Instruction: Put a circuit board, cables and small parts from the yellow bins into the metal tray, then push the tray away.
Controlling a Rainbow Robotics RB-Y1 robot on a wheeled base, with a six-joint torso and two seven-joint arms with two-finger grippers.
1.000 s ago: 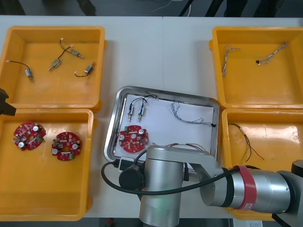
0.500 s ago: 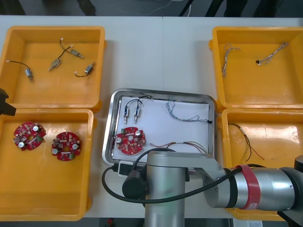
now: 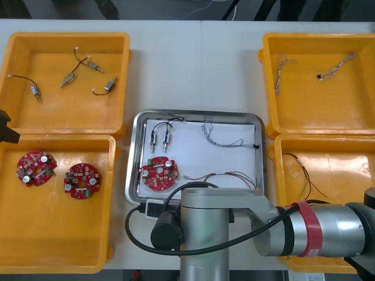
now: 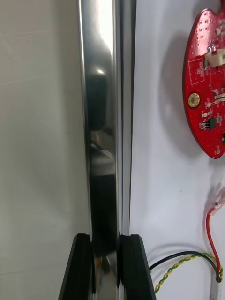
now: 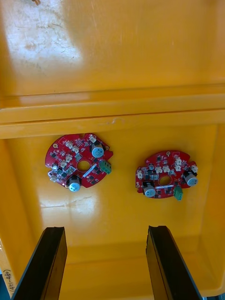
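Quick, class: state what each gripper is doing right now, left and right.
Left gripper: open, holding nothing, over a yellow bin.
Right gripper: shut on the rim of the metal tray.

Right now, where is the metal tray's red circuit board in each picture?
Front view: circuit board, near-left corner of the metal tray.
Right wrist view: same board past the right gripper, inside the rim.
Left wrist view: two other boards in a yellow bin, past the left gripper.
Shared landmark: tray's rim.

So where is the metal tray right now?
Front view: the metal tray sits mid-table between the yellow bins, its near rim gripped by the right end effector.
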